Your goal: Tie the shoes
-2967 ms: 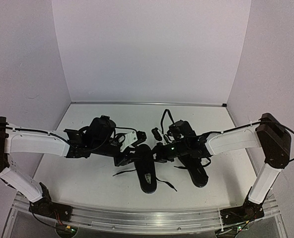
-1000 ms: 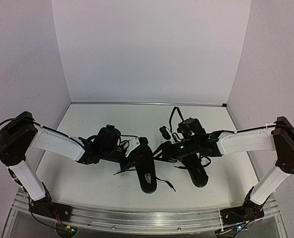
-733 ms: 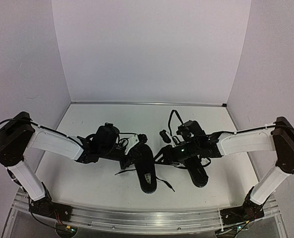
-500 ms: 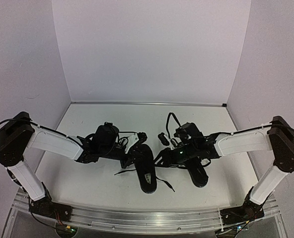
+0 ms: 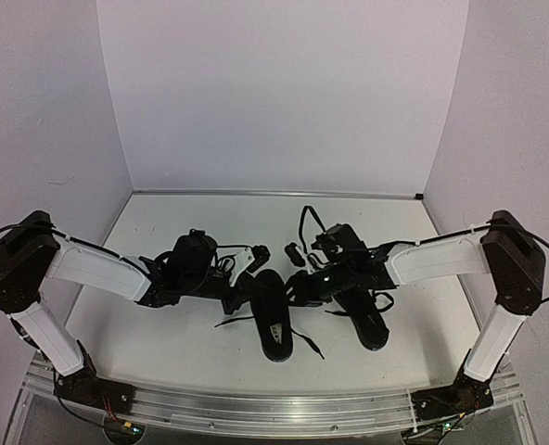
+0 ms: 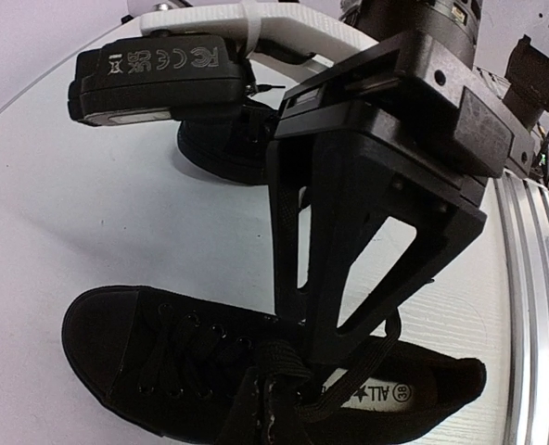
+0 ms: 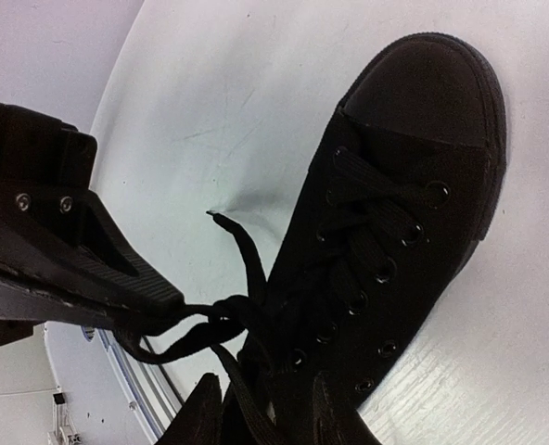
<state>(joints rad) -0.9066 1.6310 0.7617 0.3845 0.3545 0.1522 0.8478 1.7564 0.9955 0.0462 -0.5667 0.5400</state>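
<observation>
Labelled shoe (image 5: 273, 320) lay on the table (image 5: 163, 334); second shoe (image 5: 363, 315) just right of it. Left gripper (image 6: 317, 357) sat over it, fingers clamped on a lace (image 6: 276, 358); right gripper (image 7: 267, 410) close by it, fingers apart. Best, I'd say: hold left tension, then close right on that lace before crossing. Versus a second earlier - right arm (image 5: 432, 260) had come nearer it, left jaws had shut.

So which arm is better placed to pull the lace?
Probably left: the left tool is shut on the thin black lace of the black canvas low-top shoe; right tool, grip unclear.
</observation>
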